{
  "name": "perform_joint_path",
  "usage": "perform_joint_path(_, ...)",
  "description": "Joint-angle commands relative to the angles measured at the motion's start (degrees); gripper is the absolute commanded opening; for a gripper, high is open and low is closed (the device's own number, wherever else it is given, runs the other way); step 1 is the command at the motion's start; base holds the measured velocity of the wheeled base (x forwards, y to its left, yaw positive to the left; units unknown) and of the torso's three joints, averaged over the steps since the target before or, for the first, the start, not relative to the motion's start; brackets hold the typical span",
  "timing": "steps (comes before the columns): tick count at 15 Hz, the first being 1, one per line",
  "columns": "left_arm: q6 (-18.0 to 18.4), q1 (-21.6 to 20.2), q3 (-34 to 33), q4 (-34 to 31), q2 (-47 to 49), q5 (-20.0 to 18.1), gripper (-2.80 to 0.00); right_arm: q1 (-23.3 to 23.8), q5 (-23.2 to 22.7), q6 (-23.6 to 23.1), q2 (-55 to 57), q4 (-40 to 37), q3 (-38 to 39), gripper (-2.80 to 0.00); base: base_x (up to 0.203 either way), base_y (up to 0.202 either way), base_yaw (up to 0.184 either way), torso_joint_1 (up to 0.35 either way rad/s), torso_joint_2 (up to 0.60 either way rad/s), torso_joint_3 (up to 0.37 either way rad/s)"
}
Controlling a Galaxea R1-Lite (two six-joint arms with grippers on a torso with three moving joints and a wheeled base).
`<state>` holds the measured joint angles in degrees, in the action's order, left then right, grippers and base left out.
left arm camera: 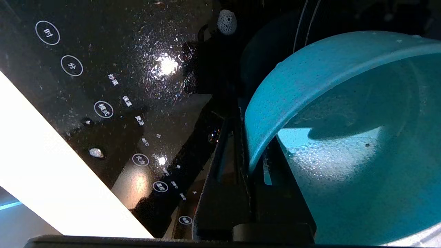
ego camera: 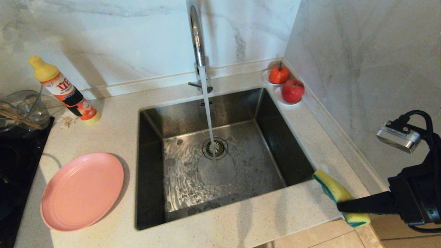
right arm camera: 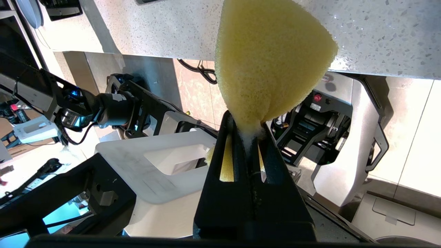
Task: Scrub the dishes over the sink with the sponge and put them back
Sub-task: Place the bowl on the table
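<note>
The pink plate (ego camera: 82, 190) lies flat on the counter left of the sink (ego camera: 151, 179), where water runs from the faucet (ego camera: 197, 38) onto the drain. My left gripper (left arm camera: 249, 162) is outside the head view. In the left wrist view it is shut on the rim of the wet teal-blue bowl (left arm camera: 344, 103), held tilted over the black cooktop (left arm camera: 120, 86). My right gripper (ego camera: 341, 206) hovers at the counter's front right corner, shut on the yellow sponge (ego camera: 332, 187) (right arm camera: 272, 62), which bulges above the jaws. Chopsticks (ego camera: 17, 117) rest in a clear glass bowl (ego camera: 29, 103) at far left.
A detergent bottle (ego camera: 65, 91) with a yellow cap stands behind the plate. Two red fruit-like pieces (ego camera: 279, 74) (ego camera: 293, 90) sit on small dishes at the sink's back right corner. A marble wall closes the right side. The black cooktop (ego camera: 17, 162) borders the counter at left.
</note>
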<state>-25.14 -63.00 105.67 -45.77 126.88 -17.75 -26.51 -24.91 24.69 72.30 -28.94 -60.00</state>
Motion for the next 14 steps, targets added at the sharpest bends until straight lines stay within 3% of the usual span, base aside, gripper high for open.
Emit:
perform_joint_path(1, 0.0, 0.0, 0.1, -0.5, 0.4, -0.1, -2.80, 0.0, -0.1, 0.2, 0.3, -0.2, 0.0, -2.80, 0.000, 0.000, 0.000, 0.000, 0.00, 0.000)
perform_joint_path(2, -0.2, 0.0, 0.2, -0.5, 0.2, -0.2, 0.00, 0.0, -0.1, 0.2, -0.1, -0.2, 0.0, -2.80, 0.000, 0.000, 0.000, 0.000, 0.00, 0.000)
perform_joint_path(12, -0.9, -0.2, 5.1, -8.2, -7.5, -2.4, 0.00, 0.0, -0.7, 0.1, -0.9, -0.1, 2.1, -2.80, 0.000, 0.000, 0.000, 0.000, 0.00, 0.000)
perform_joint_path(14, -0.9, -0.1, 5.1, -8.6, -11.7, -4.6, 0.00, 0.0, -0.7, -0.1, -0.8, -0.1, 2.2, -2.80, 0.000, 0.000, 0.000, 0.000, 0.00, 0.000)
